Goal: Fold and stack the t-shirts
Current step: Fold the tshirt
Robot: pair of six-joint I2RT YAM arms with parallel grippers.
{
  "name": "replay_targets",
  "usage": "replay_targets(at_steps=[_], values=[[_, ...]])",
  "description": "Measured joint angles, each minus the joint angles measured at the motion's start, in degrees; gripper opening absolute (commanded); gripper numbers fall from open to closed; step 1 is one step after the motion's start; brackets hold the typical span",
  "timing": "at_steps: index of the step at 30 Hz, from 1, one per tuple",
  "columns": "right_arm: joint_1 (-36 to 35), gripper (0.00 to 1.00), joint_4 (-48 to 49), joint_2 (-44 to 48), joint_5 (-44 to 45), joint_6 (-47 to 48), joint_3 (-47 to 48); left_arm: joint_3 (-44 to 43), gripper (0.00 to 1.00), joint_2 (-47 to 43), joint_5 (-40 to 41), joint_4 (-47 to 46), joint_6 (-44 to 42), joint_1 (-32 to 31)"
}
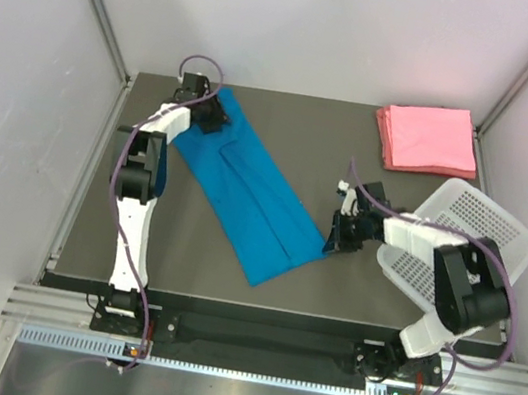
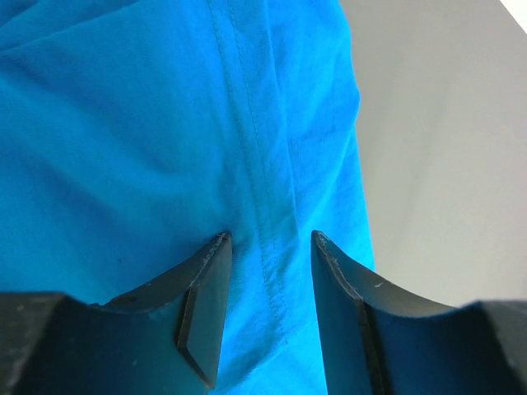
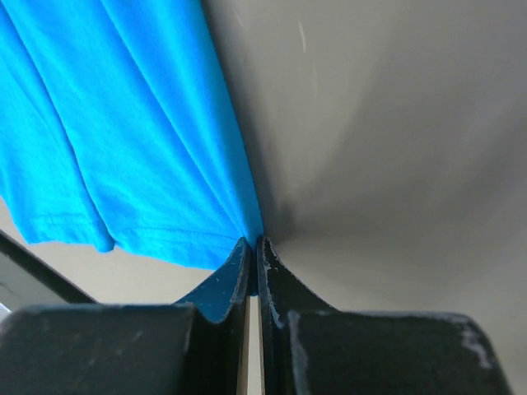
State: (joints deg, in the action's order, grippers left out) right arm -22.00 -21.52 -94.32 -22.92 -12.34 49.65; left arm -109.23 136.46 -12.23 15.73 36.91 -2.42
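Right jaws pressed together, pinching the hem edge of the blue t-shirt point(image 3: 123, 123); the cloth fans up and left from the tips. Left jaws spread, over the same shirt point(image 2: 123, 123), with a stitched seam running down between them. Can't tell if the left tips touch the cloth or sit just above it.

Top view: blue t-shirt point(image 1: 245, 189) lies as a long diagonal strip on the dark counter point(image 1: 183, 255), from far left to near centre, with lengthwise creases. Its far end is partly covered by the left arm point(image 1: 141, 172)'s wrist. Its right near edge meets the right jaws. Neck and sleeves are hard to make out; looks folded lengthwise, not sure how many layers.

Pink t-shirts point(image 1: 428, 139) sit stacked as a flat rectangle at the far right corner, well apart from the blue one. Several layer edges show on the left side, count unclear.

White perforated basket point(image 1: 503, 222) is tilted at the right edge of the counter, its near side hidden behind the right arm point(image 1: 462, 286).

Both wrist views crop the shirt, only part of it in frame. Grey counter shows right of the cloth in the left wrist point(image 2: 445, 164) and right wrist point(image 3: 395, 123) views. Dark strip at lower left of the right wrist view, can't identify.
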Motion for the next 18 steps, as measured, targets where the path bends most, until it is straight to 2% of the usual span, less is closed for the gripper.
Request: replay_targets(at_steps=[5, 18], values=[[-0.5, 0.0, 3.4, 9.8, 1.0, -6.5, -10.8, 0.3, 0.49, 0.3, -3.1, -1.5, 0.0, -2.9], [-13.1, 0.03, 7.5, 21.7, 8.8, -22.6, -19.9, -3.1, 0.5, 5.0, -6.0, -10.2, -2.5, -10.5]])
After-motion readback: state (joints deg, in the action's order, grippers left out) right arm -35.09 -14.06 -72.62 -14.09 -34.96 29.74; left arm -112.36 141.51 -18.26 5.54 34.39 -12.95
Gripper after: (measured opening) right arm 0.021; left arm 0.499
